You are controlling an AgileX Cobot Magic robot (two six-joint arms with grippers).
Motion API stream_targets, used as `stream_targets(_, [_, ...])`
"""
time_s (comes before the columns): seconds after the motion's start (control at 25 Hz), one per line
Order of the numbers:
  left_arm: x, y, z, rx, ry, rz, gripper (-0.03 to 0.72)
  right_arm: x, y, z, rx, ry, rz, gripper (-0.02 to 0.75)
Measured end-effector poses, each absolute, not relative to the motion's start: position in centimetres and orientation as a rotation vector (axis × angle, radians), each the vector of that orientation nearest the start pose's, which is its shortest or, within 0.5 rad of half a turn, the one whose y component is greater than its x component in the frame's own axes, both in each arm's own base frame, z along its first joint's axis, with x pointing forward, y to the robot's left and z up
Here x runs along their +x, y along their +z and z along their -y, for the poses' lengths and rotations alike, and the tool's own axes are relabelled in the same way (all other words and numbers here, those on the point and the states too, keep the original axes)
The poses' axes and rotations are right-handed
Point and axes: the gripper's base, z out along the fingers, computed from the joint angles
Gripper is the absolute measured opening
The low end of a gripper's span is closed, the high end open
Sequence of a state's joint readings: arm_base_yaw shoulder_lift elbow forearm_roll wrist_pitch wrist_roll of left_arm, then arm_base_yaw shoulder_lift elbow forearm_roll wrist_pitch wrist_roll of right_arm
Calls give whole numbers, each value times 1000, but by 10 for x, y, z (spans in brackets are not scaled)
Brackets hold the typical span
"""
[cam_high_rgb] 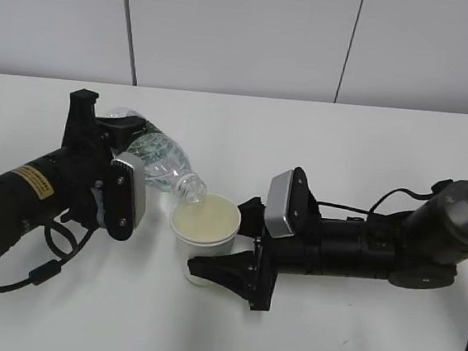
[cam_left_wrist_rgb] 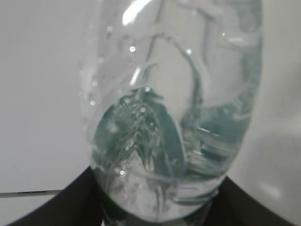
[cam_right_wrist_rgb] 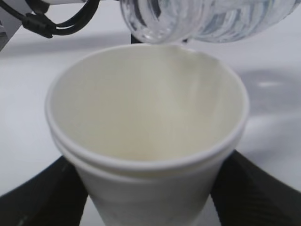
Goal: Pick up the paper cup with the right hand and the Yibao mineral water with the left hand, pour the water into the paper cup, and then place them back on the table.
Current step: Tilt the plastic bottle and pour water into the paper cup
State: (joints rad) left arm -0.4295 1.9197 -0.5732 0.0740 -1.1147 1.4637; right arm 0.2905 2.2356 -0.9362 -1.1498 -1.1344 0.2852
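Note:
My left gripper [cam_high_rgb: 125, 144], on the arm with the yellow sticker, is shut on the Yibao mineral water bottle [cam_high_rgb: 157, 160]. The bottle is tilted down to the right, its open mouth just over the paper cup's far-left rim. In the left wrist view the clear ribbed bottle [cam_left_wrist_rgb: 169, 117] fills the frame between my fingers [cam_left_wrist_rgb: 70, 202]. My right gripper [cam_high_rgb: 221, 239] is shut on the white paper cup [cam_high_rgb: 205, 221], which stands upright. The right wrist view shows the cup [cam_right_wrist_rgb: 146, 117] with its cream inside and the bottle mouth [cam_right_wrist_rgb: 155, 23] above its far rim. No stream of water shows clearly.
The white table [cam_high_rgb: 350, 344] stretches all round both arms. Black cables [cam_high_rgb: 53, 249] loop beside the left arm, and also show in the right wrist view [cam_right_wrist_rgb: 56, 23]. A grey panelled wall stands behind the table's far edge.

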Motion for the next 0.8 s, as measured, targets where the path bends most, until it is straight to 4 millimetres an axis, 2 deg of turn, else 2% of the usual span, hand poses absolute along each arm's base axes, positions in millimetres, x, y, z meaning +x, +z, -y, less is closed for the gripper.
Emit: stream_targets(0.8, [289, 130, 139, 1524, 778, -922, 349, 317, 67, -175, -1296, 883, -1484, 543])
